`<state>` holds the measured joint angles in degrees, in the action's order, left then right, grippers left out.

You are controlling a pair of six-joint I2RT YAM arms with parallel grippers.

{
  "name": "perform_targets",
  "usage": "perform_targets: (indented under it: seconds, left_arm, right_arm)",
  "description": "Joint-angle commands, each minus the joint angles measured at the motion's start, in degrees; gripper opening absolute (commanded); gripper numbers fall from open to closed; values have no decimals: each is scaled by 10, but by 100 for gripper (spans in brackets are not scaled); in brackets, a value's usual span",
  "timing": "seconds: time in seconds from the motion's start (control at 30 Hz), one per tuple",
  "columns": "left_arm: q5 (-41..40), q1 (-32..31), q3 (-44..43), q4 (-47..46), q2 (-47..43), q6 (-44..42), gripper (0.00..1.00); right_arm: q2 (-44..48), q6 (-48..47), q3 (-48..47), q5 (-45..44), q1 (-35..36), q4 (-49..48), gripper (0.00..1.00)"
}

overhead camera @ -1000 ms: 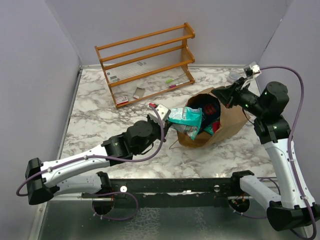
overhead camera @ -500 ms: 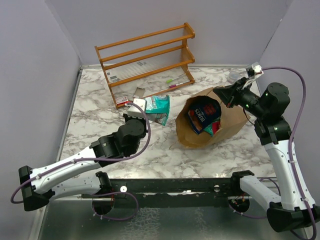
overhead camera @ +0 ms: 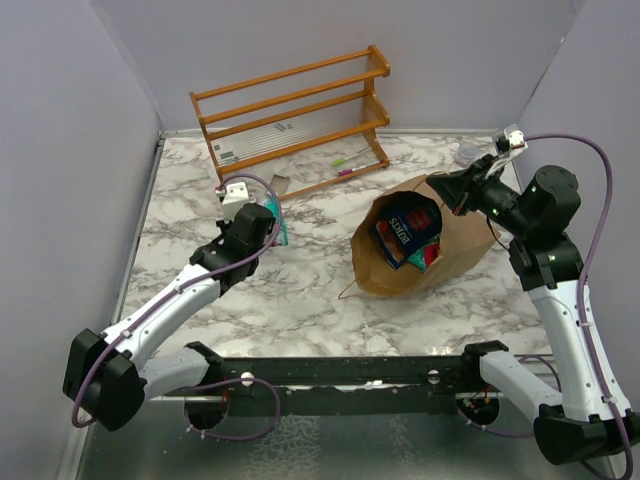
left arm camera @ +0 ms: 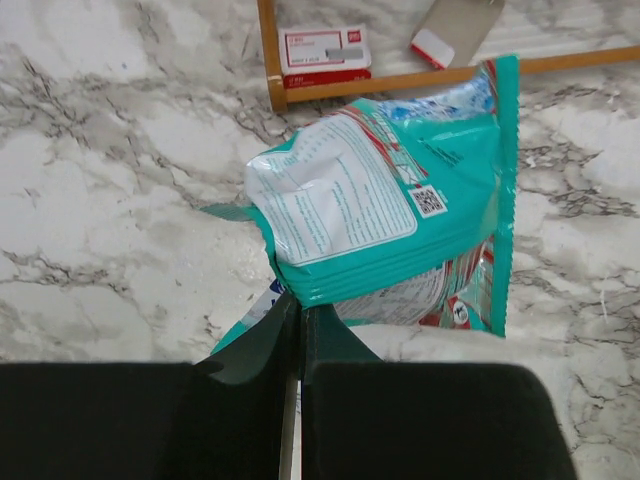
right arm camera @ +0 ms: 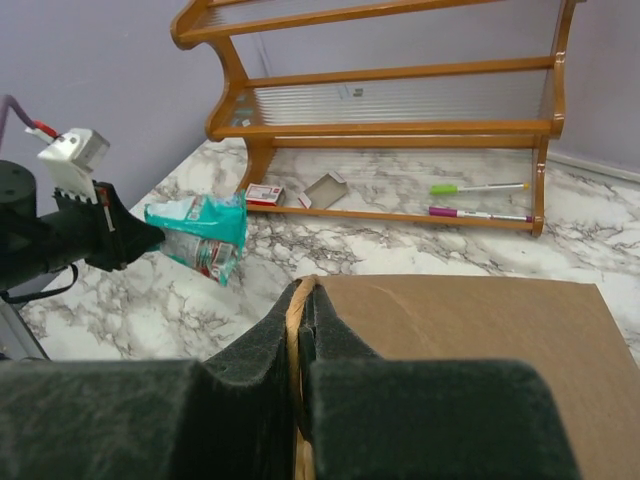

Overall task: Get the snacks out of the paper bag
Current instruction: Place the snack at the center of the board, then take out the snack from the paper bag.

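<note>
Toward the counter's [overhead camera: 300, 300] left edge, left fingers [left arm camera: 290, 335] pinch a teal packet [left arm camera: 390, 200] by one corner, so it could slip; right fingers [right arm camera: 312, 320] clamp the paper bag [right arm camera: 450, 330].

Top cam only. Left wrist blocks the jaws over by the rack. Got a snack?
Observer: Yes, the left gripper is shut on the near edge of a teal packet.
Operator: Right one?
Observer: The right gripper is shut on the bag, with a tan strip of its edge between the fingers.
Operator: Packet down yet?
Observer: Doesn't look like it. The right wrist view shows it held out sideways, seemingly off the marble.
</note>
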<state>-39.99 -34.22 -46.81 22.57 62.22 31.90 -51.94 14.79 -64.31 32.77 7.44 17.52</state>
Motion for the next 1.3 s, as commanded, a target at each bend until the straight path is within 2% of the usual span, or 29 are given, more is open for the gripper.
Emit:
perform_targets:
  seconds: [0.0, 0.37, 0.5, 0.6, 0.73, 0.83, 1.0, 1.17, 1.27]
  left_arm:
    - [66, 45, 8, -11, 18, 63, 0]
    - [98, 106, 74, -28, 73, 173, 1]
    - [105, 123, 72, -5, 89, 206, 29]
    - [133, 134, 55, -8, 79, 180, 52]
    - [191, 139, 30, -20, 43, 136, 68]
    - [260, 139, 21, -46, 5, 104, 71]
    - [357, 139, 34, -112, -64, 100, 75]
    - [460, 136, 57, -200, -93, 135, 80]
    - [497, 105, 76, -271, -102, 156, 80]
  right_arm:
    - [9, 3, -2, -10, 1, -16, 2]
    - [11, 4, 3, -9, 1, -20, 2]
    - [12, 1, 0, -8, 1, -16, 2]
    - [14, -3, 0, -10, 1, -16, 2]
    - [16, -3, 4, -11, 1, -19, 2]
    - [17, -3, 5, -12, 1, -19, 2]
    - [18, -3, 8, -13, 1, -21, 2]
    - [18, 0, 13, -10, 1, -27, 2]
    - [18, 2, 15, -8, 1, -29, 2]
